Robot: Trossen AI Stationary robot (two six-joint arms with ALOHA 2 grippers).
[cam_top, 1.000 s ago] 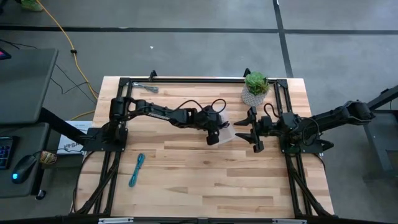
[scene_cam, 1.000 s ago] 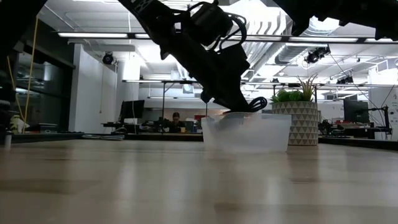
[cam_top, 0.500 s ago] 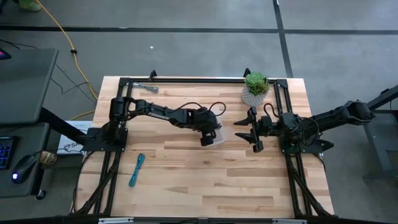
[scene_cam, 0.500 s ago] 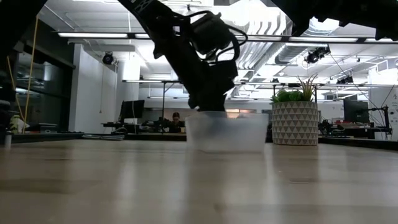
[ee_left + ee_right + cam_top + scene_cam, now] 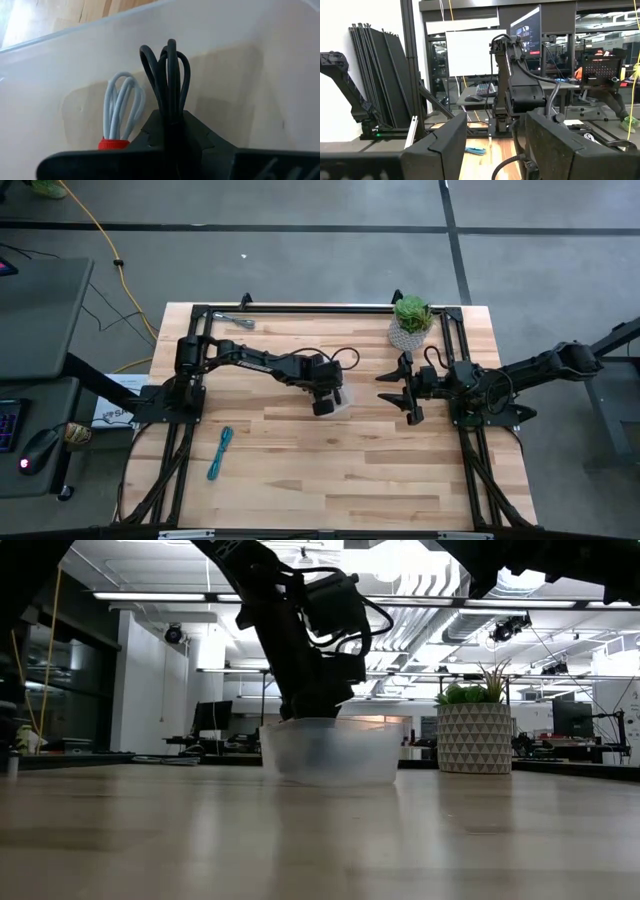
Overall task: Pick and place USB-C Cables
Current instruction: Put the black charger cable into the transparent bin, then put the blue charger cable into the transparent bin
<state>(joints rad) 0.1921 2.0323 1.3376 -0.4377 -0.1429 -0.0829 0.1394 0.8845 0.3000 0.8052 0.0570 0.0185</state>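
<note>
Two grippers appear: the left gripper (image 5: 322,406), closed on the black cable (image 5: 167,80), reaches down inside the clear tub (image 5: 325,750) near the middle of the surface (image 5: 330,470), while the right gripper (image 5: 400,395) hangs open to the tub's right, near the potted plant (image 5: 410,320). Beside the black cable, a white cable with a red band (image 5: 120,115) stands against the tub's inner wall. Well apart, the teal-blue cable (image 5: 220,453) lies on the near left of the surface.
</note>
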